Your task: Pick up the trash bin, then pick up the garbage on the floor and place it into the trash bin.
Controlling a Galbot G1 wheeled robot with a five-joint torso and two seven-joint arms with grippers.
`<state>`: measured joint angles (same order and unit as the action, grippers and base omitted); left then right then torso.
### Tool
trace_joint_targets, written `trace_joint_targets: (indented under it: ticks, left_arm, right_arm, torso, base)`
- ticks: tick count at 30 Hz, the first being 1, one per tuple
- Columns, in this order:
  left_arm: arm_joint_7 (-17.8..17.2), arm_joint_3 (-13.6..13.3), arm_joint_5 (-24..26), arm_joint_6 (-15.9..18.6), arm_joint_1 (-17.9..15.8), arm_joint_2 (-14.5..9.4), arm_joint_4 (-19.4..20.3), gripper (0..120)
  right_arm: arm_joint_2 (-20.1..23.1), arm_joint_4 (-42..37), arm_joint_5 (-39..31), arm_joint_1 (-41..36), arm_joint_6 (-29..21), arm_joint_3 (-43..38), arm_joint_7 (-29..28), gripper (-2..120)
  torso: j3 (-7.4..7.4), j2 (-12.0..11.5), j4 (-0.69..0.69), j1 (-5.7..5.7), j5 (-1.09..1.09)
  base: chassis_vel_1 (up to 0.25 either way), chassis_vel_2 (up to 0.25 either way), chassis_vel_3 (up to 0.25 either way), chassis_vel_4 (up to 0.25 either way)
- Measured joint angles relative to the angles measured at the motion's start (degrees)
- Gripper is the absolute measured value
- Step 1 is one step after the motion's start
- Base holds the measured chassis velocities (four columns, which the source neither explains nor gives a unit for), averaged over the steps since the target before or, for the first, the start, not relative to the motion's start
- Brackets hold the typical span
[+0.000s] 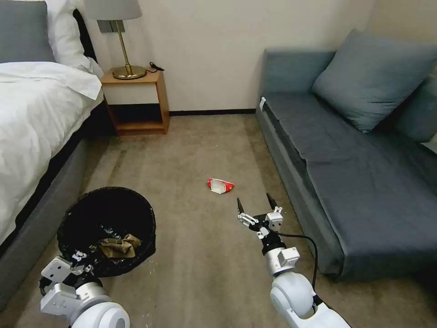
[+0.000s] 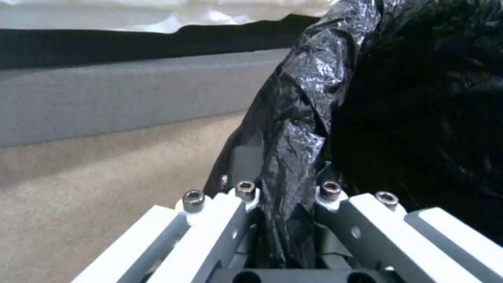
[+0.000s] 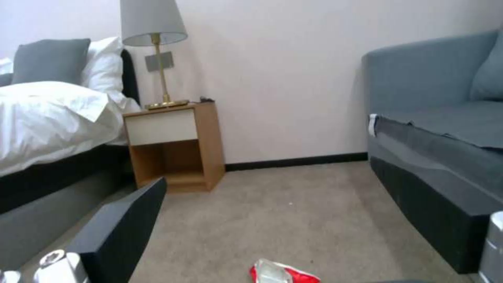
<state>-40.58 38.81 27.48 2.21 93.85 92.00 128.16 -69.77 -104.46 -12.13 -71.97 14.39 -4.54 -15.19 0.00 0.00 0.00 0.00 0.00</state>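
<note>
Between bed (image 1: 32,136) and sofa (image 1: 346,173) | red-and-white packet (image 1: 220,185) | carpet unobstructed

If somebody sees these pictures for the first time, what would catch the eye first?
Probably the red-and-white packet, lying alone on the carpet between the bed and the sofa, with the right pincer open just short of it. Next, the trash bin at lower left, a crumpled brown paper bag inside, the left pincer clamped on its rim.

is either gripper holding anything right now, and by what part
The left gripper holds the trash bin by its bag-covered rim. The right gripper is open and empty.
</note>
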Motion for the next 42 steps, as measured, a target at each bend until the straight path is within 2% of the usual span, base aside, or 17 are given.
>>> trace_joint_targets:
  ticks: [15, 42]
  left_arm:
    - [-0.1, 0.0, 0.0, 0.0, 0.1, 0.0, 0.3, 0]
    - [-0.2, 0.0, 0.5, 0.1, 0.0, 0.1, 0.7, 0]
  right_arm:
    - [-0.1, -0.1, 0.2, -0.2, -0.1, 0.3, 0.3, 100]
    - [-0.1, -0.3, 0.3, -0.1, -0.1, 0.5, 0.6, 100]
  torso:
    - [0.00, 0.0, -0.01, 0.00, 0.00]
    - [0.00, 0.0, 0.00, 0.00, -0.01]
  base:
    - [-0.085, 0.071, 0.077, -0.076]
    - [-0.123, 0.121, 0.117, -0.123]
